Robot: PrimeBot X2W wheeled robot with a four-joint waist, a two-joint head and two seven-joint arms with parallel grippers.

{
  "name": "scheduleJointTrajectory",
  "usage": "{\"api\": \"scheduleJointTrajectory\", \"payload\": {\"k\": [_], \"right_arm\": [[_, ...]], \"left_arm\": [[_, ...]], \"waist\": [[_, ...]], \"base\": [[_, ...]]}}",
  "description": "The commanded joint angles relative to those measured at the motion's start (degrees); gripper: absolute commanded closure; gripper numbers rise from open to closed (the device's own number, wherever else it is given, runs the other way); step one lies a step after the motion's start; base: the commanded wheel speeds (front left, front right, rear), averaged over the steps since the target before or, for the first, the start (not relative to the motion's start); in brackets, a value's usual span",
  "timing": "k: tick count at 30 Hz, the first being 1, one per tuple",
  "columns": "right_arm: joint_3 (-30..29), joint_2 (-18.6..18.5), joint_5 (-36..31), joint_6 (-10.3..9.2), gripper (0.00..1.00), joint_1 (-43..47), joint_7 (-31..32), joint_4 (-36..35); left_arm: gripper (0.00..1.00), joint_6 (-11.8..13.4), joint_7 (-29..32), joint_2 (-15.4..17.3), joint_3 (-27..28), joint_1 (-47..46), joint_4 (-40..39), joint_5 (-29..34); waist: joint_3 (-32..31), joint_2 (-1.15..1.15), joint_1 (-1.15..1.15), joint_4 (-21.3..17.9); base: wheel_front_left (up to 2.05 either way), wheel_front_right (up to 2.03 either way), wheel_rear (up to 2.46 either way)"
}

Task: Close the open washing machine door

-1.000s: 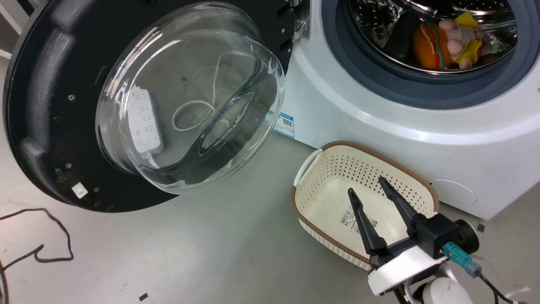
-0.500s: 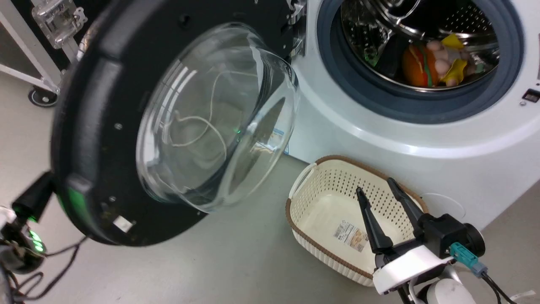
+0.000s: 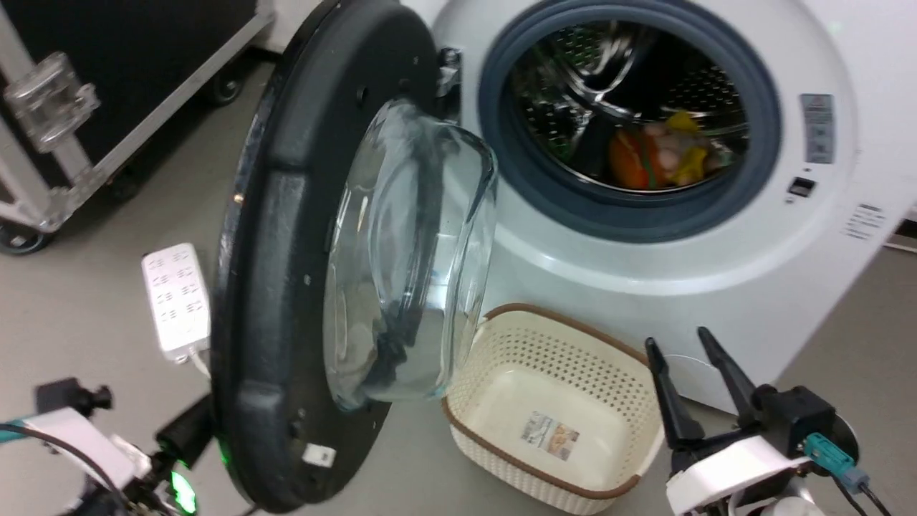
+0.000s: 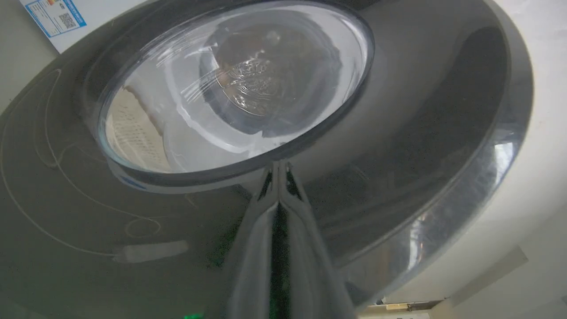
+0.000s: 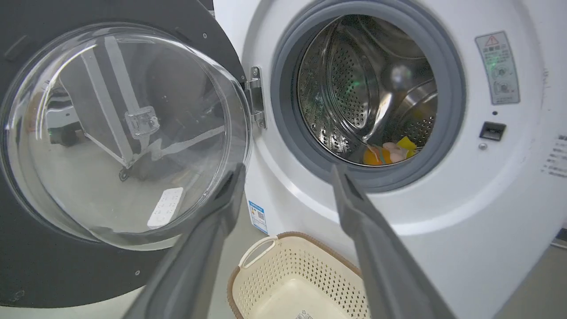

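Note:
The washing machine door (image 3: 265,287), a black rim around a bulging glass bowl (image 3: 408,265), stands half open, nearly edge-on, hinged (image 3: 448,68) at the left of the white washing machine (image 3: 645,279). My left gripper (image 3: 190,428) is low behind the door's outer side. In the left wrist view this gripper (image 4: 278,166) is shut, its tip against the door's glossy outer face (image 4: 398,146) just below the glass. My right gripper (image 3: 677,340) is open and empty over the floor in front of the machine. In the right wrist view it (image 5: 289,170) points at the drum opening (image 5: 367,88).
A cream basket (image 3: 573,326) sits on the floor right below the door's glass and against the machine. Soft toys (image 3: 659,150) lie in the drum. A white power strip (image 3: 175,297) and a black wheeled case (image 3: 71,107) are at the left.
The head camera has shifted. The door has swung from wide open toward the machine, now nearly edge-on. My left gripper has come in behind its lower edge.

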Motion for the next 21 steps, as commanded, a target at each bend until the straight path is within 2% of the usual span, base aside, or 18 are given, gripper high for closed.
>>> {"api": "scheduleJointTrajectory", "payload": {"k": [1, 6, 8, 10, 21], "right_arm": [[-0.75, 0.02, -0.26, 0.05, 0.0, 0.61, -0.26, -0.01], [-2.43, 0.02, -0.74, 0.05, 0.0, 0.83, -0.26, -0.03], [-3.16, 0.02, -0.7, 0.05, 0.0, 0.81, -0.26, -0.13], [-3.39, 0.02, -0.79, 0.05, 0.0, 0.86, -0.26, -0.17], [-4.0, 0.02, -1.46, 0.05, 0.0, 0.22, -0.26, -0.84]], "left_arm": [[1.0, -0.26, 0.46, -1.09, -0.9, 1.44, -0.9, -0.61], [1.0, -0.26, 0.37, -3.1, -3.4, 4.33, -2.8, -1.44], [1.0, -0.26, -1.13, -3.94, -5.13, 6.06, -3.92, -1.72], [1.0, -0.26, -1.59, -4.14, -5.82, 6.45, -4.01, -2.07], [1.0, -0.26, -7.11, -4.73, -16.19, 8.14, -6.78, -8.84]], "waist": [[-0.81, 0.0, 0.01, -2.16], [-1.15, 0.0, 0.01, -5.82], [-1.05, 0.0, 0.01, -9.04], [-0.97, 0.0, 0.01, -10.05], [3.29, 0.0, 0.01, -22.91]], "base": [[0.0, 0.0, 0.0], [0.0, 0.0, 0.0], [0.0, 0.0, 0.0], [0.0, 0.0, 0.0], [0.0, 0.0, 0.0]]}}
